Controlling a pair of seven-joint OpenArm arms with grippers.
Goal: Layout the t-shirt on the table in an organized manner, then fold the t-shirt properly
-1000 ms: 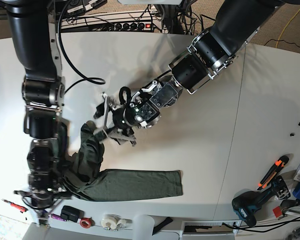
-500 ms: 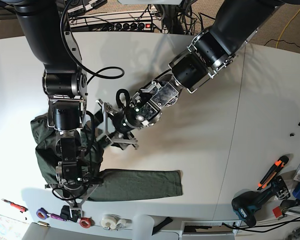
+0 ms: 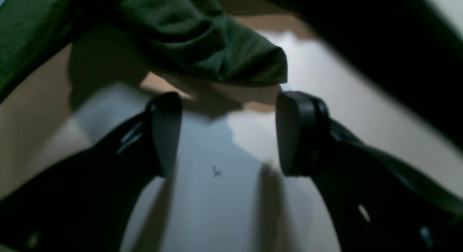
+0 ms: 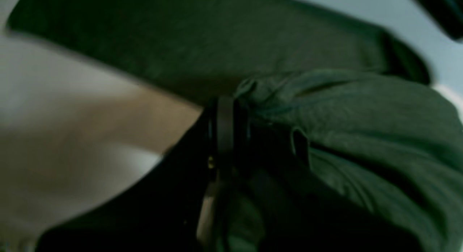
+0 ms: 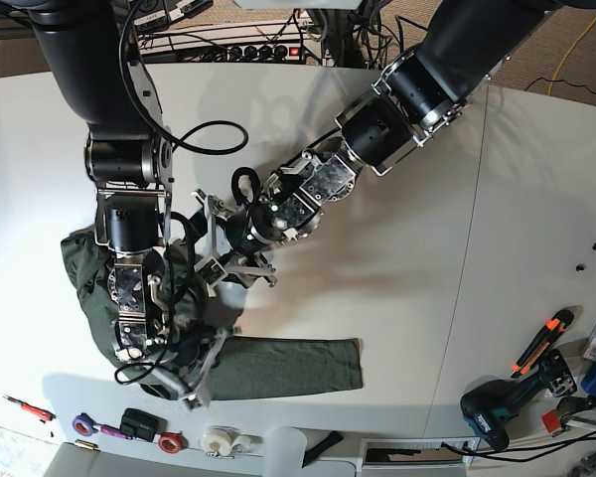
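Observation:
The dark green t-shirt (image 5: 87,288) lies bunched at the front left of the white table (image 5: 397,268), with a folded strip (image 5: 288,366) running right along the front edge. My right gripper (image 5: 197,376) is shut on a gathered fold of the t-shirt (image 4: 325,110); one finger (image 4: 224,129) shows pressed into the cloth. My left gripper (image 5: 211,243) hovers open just right of the bunch. In the left wrist view the left gripper (image 3: 231,132) is low over the table, with a rounded fold of the t-shirt (image 3: 217,53) just beyond its fingertips, untouched.
Tape rolls (image 5: 222,438), a red ring (image 5: 170,442) and small tools line the front edge. A cordless drill (image 5: 497,412) and an orange utility knife (image 5: 546,338) sit at the front right. A dark seam (image 5: 467,248) crosses the table. Cables and a power strip (image 5: 268,50) run along the back.
My right arm swung in from the far left and carried its hold on the shirt rightward. The left gripper barely moved, still open.

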